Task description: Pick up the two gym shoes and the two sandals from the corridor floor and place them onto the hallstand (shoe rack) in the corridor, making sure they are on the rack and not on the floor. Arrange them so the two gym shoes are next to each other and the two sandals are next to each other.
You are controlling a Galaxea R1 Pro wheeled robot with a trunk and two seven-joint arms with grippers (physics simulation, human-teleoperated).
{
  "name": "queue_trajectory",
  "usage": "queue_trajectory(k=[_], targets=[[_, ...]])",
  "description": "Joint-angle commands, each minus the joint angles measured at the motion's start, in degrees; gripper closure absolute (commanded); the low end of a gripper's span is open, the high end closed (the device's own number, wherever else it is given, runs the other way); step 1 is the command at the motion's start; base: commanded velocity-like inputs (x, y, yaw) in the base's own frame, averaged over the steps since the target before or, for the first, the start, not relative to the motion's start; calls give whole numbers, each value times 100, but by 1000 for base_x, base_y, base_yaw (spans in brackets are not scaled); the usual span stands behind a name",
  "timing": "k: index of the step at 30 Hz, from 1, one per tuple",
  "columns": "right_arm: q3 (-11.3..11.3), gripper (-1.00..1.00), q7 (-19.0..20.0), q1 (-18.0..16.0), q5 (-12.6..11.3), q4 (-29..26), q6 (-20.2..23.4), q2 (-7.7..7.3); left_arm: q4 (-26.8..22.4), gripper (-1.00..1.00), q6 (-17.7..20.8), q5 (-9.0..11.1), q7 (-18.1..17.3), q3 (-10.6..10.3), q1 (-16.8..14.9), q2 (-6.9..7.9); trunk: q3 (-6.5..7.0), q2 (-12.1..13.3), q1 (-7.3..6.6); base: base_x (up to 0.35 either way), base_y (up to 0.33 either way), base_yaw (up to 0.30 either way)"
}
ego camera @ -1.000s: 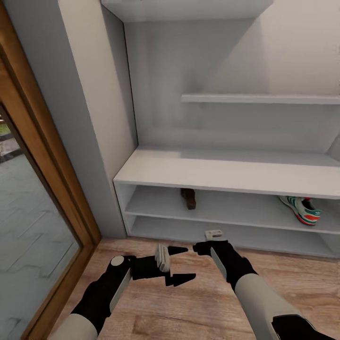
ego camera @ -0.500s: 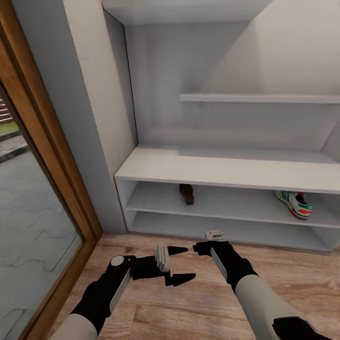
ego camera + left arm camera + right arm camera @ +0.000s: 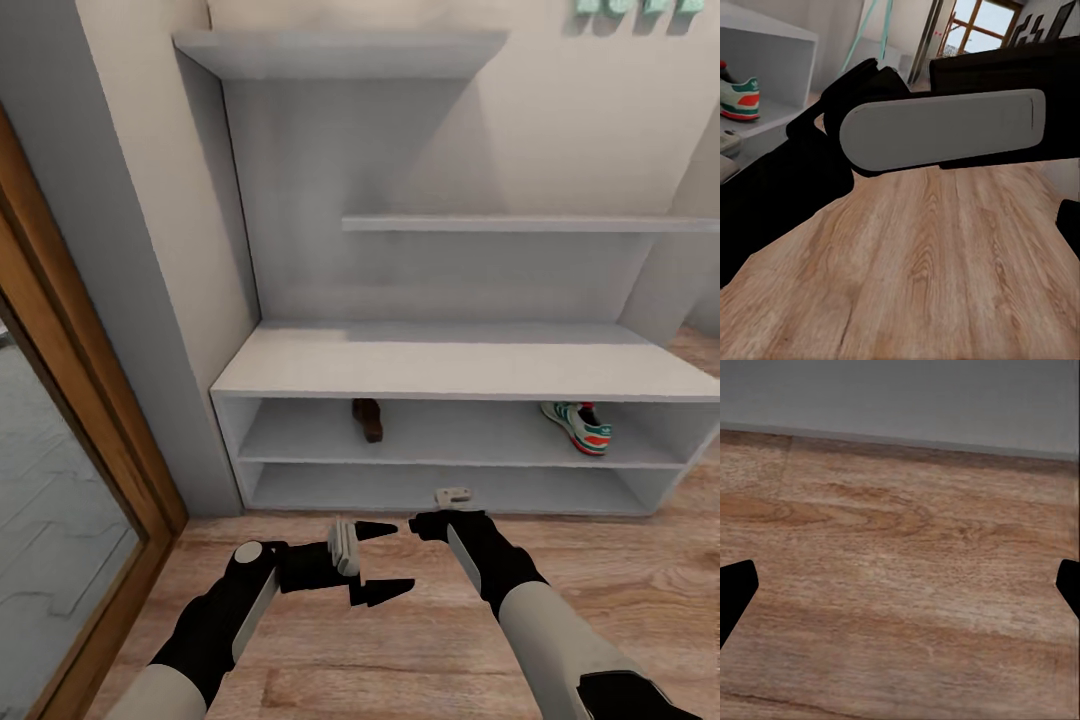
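Observation:
The white hallstand (image 3: 440, 368) stands against the wall ahead, its flat top bare. On its upper open shelf lie one dark brown sandal (image 3: 367, 419) at the left and one white gym shoe (image 3: 578, 426) with green stripes at the right. The gym shoe (image 3: 738, 93) also shows in the left wrist view, past my right forearm (image 3: 945, 127). My left gripper (image 3: 404, 557) hangs open and empty over the corridor floor (image 3: 620, 590) in front of the rack. My right gripper (image 3: 900, 585) points down at the planks, fingertips (image 3: 735, 589) wide apart, holding nothing.
A wood-framed glass door (image 3: 90, 470) runs along the left. A grey wall pillar (image 3: 150, 250) sits between it and the rack. Two stepped wall shelves (image 3: 500, 222) hang above the rack. Teal letters (image 3: 630, 5) are high on the right wall.
The whole head view has shifted: the rack now looks farther and more to the left, its right end in sight. Both arms keep their pose. The shoes on the shelf have not moved.

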Motion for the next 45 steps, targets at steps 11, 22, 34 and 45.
queue_trajectory(k=[11,22,34,45], targets=[[9,-100,7,0,25,20,34,-3,1,-100,14,24,-11,-5,-2,2,311,13,-29,0,0,-224],[9,-100,6,0,25,47,31,-3,1,-100,14,31,-11,2,-2,17,448,17,-37,0,0,-231],[9,-100,6,0,25,51,30,-3,1,-100,14,24,-11,-5,-2,11,526,17,-37,-120,-116,-241],[9,-100,-3,1,25,52,31,-3,1,-100,14,24,-11,-5,-2,11,597,17,-37,-60,-301,-242]])
